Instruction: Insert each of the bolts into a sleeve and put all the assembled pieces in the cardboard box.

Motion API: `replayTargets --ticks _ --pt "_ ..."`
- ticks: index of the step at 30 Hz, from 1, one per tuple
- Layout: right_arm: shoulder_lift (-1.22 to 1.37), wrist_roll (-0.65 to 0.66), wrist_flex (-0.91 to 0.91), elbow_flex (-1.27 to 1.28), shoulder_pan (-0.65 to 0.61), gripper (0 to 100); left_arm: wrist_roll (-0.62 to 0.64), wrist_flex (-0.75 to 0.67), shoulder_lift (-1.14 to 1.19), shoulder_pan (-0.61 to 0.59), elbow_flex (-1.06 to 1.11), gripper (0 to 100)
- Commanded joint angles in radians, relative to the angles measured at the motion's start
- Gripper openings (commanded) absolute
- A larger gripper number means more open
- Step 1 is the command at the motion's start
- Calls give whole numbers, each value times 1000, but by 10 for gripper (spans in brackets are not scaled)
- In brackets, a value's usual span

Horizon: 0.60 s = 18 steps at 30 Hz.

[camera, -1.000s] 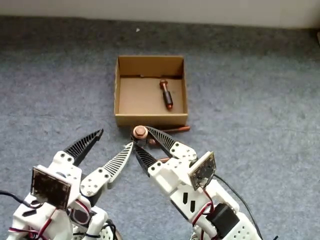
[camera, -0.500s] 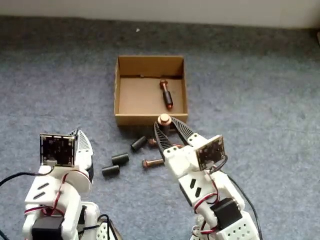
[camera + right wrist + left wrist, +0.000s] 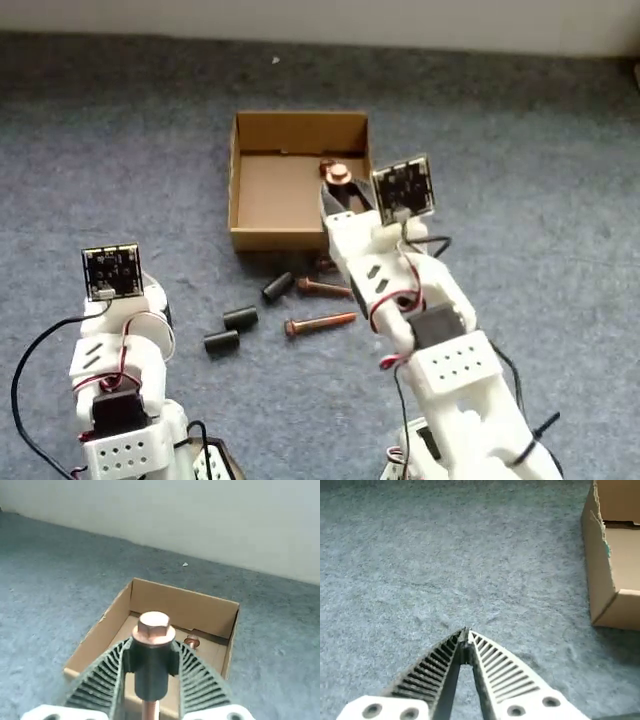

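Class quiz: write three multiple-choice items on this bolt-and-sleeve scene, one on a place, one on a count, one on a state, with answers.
1. Relative to the cardboard box, the loose black sleeves lie: A inside; B outside, on the carpet; C on its rim.
2. Loose sleeves number: A one; B five; C three.
3. The right gripper is: A shut on a sleeved bolt; B open; C shut, empty.
Answers: B, they lie on carpet; C, three show; A, fingers clamp the sleeve.
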Motion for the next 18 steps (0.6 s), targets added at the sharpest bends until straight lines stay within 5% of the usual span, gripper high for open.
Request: replayTargets --ticks 1,18 --pt "197 -5 -133 -151 53 4 -35 -34 -5 -7 1 11" --pt "937 -5 -189 -572 142 6 -38 -34 -5 -10 1 11"
